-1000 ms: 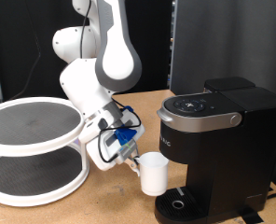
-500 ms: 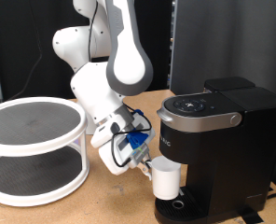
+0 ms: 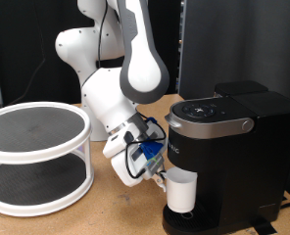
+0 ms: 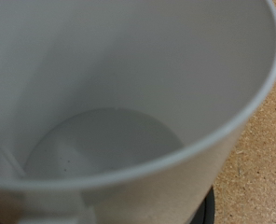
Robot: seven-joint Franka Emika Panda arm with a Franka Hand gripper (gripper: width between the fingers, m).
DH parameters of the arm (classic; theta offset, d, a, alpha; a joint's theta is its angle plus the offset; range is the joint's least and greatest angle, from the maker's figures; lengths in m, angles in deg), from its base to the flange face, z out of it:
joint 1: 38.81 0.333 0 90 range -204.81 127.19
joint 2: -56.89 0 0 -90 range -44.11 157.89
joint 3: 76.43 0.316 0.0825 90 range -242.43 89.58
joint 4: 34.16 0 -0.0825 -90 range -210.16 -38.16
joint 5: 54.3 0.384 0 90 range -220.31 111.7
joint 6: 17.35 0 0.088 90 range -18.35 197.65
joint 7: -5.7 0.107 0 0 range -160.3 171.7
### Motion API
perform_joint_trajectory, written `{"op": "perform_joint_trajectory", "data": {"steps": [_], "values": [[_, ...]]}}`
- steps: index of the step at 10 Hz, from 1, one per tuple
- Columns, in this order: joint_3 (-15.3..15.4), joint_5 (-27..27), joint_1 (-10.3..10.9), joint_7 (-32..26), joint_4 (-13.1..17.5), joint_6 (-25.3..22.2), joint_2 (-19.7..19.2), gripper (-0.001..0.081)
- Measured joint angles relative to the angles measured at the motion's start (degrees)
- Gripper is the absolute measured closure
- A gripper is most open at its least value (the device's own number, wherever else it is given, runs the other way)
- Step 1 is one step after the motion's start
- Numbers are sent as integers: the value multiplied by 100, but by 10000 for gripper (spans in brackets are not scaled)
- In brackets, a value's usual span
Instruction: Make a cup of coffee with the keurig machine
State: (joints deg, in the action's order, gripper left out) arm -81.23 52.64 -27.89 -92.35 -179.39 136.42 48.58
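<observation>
Closest to the wrist camera is the cup (image 4: pixel 129 103), whose pale grey-white inside fills nearly the whole picture; its rim curves across the frame, its round bottom shows inside, and it looks empty. Beyond the rim there is a strip of speckled wooden table (image 4: pixel 264 149) and a sliver of something dark under the cup's edge.

In the exterior view the same white cup (image 3: pixel 181 192) stands upright at the front of the coffee machine (image 3: pixel 228 157), under its overhanging top and just above the round black drip tray (image 3: pixel 182 221) at the base. Whether the cup rests on the tray or hangs a little over it cannot be told. The gripper (image 3: pixel 161 176) sits at the cup's side towards the exterior view's left, right against it and closed on it, with blue parts and dark cables just behind on the wrist.

The white arm (image 3: pixel 111 98) bends down from the exterior view's top to that spot. The machine is a black box with a silver-rimmed lid, and its lid is down. Farther off, at the exterior view's left, a white round two-tier rack (image 3: pixel 35 157) with dark mesh shelves stands on the table, well apart from the machine
</observation>
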Motion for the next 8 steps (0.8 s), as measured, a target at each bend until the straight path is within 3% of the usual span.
{"op": "perform_joint_trajectory", "data": {"steps": [8], "values": [[101, 338, 6, -225, 212, 21, -404, 741]]}}
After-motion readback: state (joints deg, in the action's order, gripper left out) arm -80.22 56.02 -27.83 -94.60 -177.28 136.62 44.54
